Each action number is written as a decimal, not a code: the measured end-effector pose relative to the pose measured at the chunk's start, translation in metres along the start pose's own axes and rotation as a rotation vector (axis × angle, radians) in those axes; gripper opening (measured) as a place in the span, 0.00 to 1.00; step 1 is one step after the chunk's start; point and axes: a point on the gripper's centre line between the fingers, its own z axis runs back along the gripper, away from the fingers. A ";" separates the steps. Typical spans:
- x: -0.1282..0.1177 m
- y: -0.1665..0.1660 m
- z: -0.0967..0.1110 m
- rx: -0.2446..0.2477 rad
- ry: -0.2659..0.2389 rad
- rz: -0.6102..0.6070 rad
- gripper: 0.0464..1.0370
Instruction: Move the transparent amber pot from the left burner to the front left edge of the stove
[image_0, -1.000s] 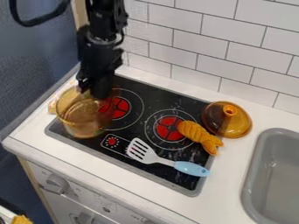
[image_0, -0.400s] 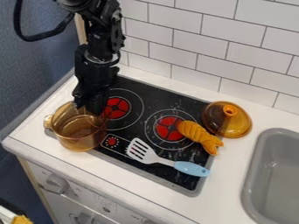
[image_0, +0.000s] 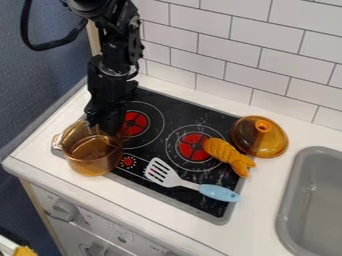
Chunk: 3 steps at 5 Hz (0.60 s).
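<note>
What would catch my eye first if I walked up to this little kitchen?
Probably the black robot gripper, hanging down at the far rim of a see-through amber pot at the stove's left front corner. Next come the two bright red burner discs on the black stovetop, with a white spatula with a blue handle lying in front. To the right, an amber lid sits beside an orange toy.

Looks upright: a see-through amber pot, open-topped, with a small side handle, rim on top, base below.
</note>
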 end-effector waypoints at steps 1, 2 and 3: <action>0.003 -0.004 -0.002 0.007 0.000 0.013 0.24; 0.004 -0.002 -0.002 0.015 0.002 0.030 0.54; 0.003 -0.002 -0.002 0.017 0.004 0.037 0.84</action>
